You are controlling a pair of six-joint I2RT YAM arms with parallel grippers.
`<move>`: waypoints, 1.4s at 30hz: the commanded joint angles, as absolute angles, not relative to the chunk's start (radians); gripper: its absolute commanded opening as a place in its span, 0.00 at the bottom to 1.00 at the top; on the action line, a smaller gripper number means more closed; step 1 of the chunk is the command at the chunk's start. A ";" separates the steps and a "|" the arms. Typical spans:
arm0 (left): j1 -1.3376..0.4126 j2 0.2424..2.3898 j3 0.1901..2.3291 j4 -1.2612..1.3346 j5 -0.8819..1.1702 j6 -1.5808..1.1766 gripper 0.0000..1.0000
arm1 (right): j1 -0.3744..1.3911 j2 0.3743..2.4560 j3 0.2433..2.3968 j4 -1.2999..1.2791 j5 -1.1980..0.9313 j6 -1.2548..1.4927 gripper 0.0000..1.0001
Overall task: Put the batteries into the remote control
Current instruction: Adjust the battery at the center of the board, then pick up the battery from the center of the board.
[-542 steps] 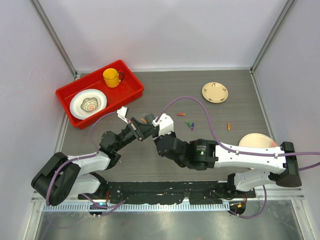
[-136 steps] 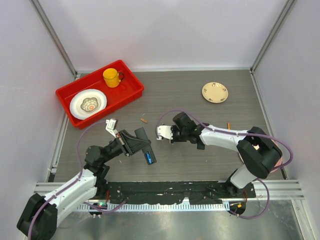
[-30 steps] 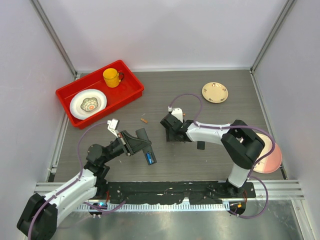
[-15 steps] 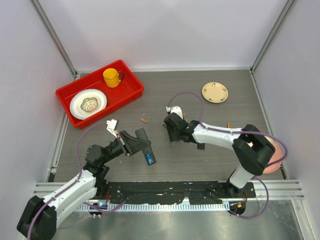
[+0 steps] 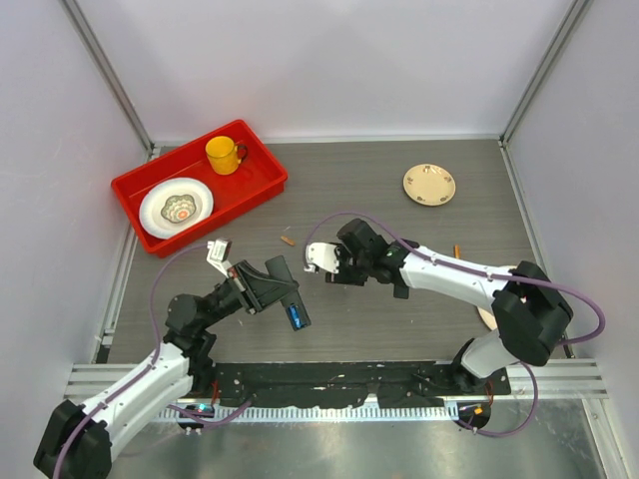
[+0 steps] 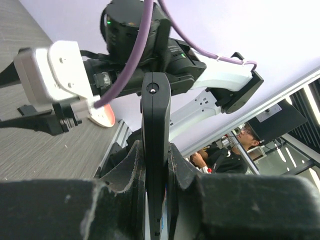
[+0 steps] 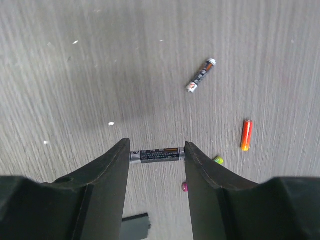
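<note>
Since half a second ago the right gripper (image 5: 329, 265) has swung round. Its white camera housing now faces the left arm, and the wrist sits nearer than the red tray (image 5: 262, 186) and off to its right. Left arm hardly shifted.

- Table (image 5: 339, 339): grey wood grain, carries everything.
- Red tray: back-left corner, taken as reference. It holds a white plate (image 5: 176, 208) and a yellow mug (image 5: 224, 154).
- Cream plate (image 5: 429, 184): well right of the red tray, at about the same depth.
- Left gripper (image 5: 272, 282): nearer than the red tray and slightly right of it, lifted off the table. Fingers pressed on the remote control (image 5: 288, 297) from both flat faces. In the left wrist view the bar stands edge-on between the pads. A blue patch shows on the end farthest from the red tray; cannot tell what it is.
- Small black square piece (image 5: 400, 290): on the table, right of the red tray, to the right of the right gripper.
- Right gripper fingers pinch a dark silver battery (image 7: 155, 155) crosswise, one end against each fingertip, above the table.
- Loose on the table under the right wrist, right of the red tray: second dark silver battery (image 7: 201, 75), orange-red battery (image 7: 245, 135), green battery (image 7: 218, 160) and purple battery (image 7: 185, 187). The last two are partly hidden behind a finger.
</note>
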State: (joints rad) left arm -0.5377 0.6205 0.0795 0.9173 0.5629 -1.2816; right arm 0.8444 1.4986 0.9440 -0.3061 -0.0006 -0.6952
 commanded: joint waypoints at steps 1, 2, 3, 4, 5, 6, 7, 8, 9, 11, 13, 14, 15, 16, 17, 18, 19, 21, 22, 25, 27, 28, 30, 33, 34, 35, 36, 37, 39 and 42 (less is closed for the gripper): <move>-0.542 0.584 0.071 0.979 0.549 -1.292 0.00 | 0.804 1.493 0.951 -0.373 -0.204 -1.000 0.01; -0.541 0.581 0.069 0.979 0.548 -1.293 0.00 | 0.802 1.500 0.948 -0.380 -0.224 -1.005 0.01; -0.543 0.578 0.069 0.979 0.548 -1.293 0.00 | 0.802 1.512 0.951 -0.394 -0.251 -1.014 0.01; -0.542 0.575 0.068 0.977 0.545 -1.295 0.00 | 0.802 1.525 0.956 -0.435 -0.267 -1.022 0.01; -0.543 0.575 0.067 0.976 0.543 -1.295 0.00 | 0.802 1.546 0.957 -0.449 -0.273 -1.034 0.01; -0.542 0.575 0.067 0.974 0.545 -1.292 0.00 | 0.804 1.549 0.937 -0.446 -0.279 -1.035 0.01; -0.541 0.575 0.067 0.971 0.543 -1.292 0.00 | 0.802 1.552 0.928 -0.433 -0.296 -1.034 0.01; -0.541 0.578 0.067 0.966 0.542 -1.292 0.00 | 0.802 1.557 0.924 -0.434 -0.302 -1.029 0.01; -0.541 0.580 0.067 0.966 0.541 -1.290 0.00 | 0.802 1.565 0.917 -0.430 -0.307 -1.020 0.01; -0.542 0.587 0.069 0.968 0.540 -1.290 0.00 | 0.801 1.572 0.914 -0.417 -0.336 -0.990 0.01; -0.541 0.592 0.069 0.969 0.538 -1.290 0.00 | 0.793 1.580 0.913 -0.393 -0.362 -0.960 0.01; -0.543 0.595 0.069 0.973 0.538 -1.290 0.00 | 0.784 1.583 0.911 -0.390 -0.377 -0.951 0.01; -0.542 0.595 0.069 0.974 0.541 -1.289 0.00 | 0.782 1.592 0.910 -0.385 -0.379 -0.943 0.01; -0.543 0.597 0.069 0.974 0.540 -1.290 0.00 | 0.782 1.595 0.904 -0.382 -0.374 -0.945 0.01; -0.542 0.594 0.069 0.974 0.543 -1.290 0.00 | 0.782 1.598 0.900 -0.379 -0.373 -0.942 0.02; -0.541 0.591 0.068 0.976 0.543 -1.290 0.00 | 0.784 1.603 0.893 -0.376 -0.371 -0.936 0.03; -0.543 0.588 0.067 0.973 0.542 -1.292 0.00 | 0.781 1.605 0.890 -0.371 -0.367 -0.934 0.06; -0.543 0.577 0.064 0.962 0.538 -1.292 0.00 | 0.781 1.608 0.888 -0.365 -0.362 -0.917 0.13; -0.542 0.572 0.063 0.959 0.535 -1.290 0.00 | 0.779 1.608 0.890 -0.364 -0.362 -0.913 0.20; -0.542 0.561 0.060 0.948 0.532 -1.289 0.00 | 0.778 1.611 0.893 -0.361 -0.356 -0.905 0.26; -0.543 0.560 0.060 0.943 0.532 -1.287 0.00 | 0.778 1.611 0.894 -0.357 -0.348 -0.904 0.28; -0.542 0.560 0.060 0.943 0.532 -1.287 0.00 | 0.779 1.609 0.896 -0.354 -0.348 -0.894 0.31; -0.543 0.560 0.061 0.943 0.532 -1.287 0.00 | 0.778 1.605 0.899 -0.350 -0.336 -0.891 0.37; -0.543 0.561 0.064 0.943 0.535 -1.284 0.00 | 0.775 1.588 0.913 -0.350 -0.341 -0.874 0.55; -0.543 0.564 0.066 0.943 0.535 -1.282 0.00 | 0.775 1.583 0.916 -0.350 -0.345 -0.862 0.58; -0.543 0.566 0.067 0.945 0.537 -1.282 0.00 | 0.775 1.574 0.922 -0.351 -0.350 -0.856 0.62; -0.543 0.571 0.069 0.945 0.537 -1.282 0.00 | 0.775 1.568 0.922 -0.350 -0.350 -0.853 0.69; -0.542 0.572 0.069 0.945 0.537 -1.282 0.01 | 0.776 1.566 0.923 -0.351 -0.354 -0.850 0.73; -0.541 0.575 0.071 0.948 0.538 -1.281 0.00 | 0.775 1.560 0.920 -0.353 -0.354 -0.845 0.87; -0.542 0.574 0.071 0.950 0.540 -1.284 0.00 | 0.775 1.527 0.907 -0.312 -0.328 -0.838 0.87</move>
State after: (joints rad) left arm -0.5392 0.5755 0.0608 0.9146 0.5426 -1.2823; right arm 0.7773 1.5970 0.8902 -0.3729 -0.3378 -0.8597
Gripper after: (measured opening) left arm 0.176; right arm 0.864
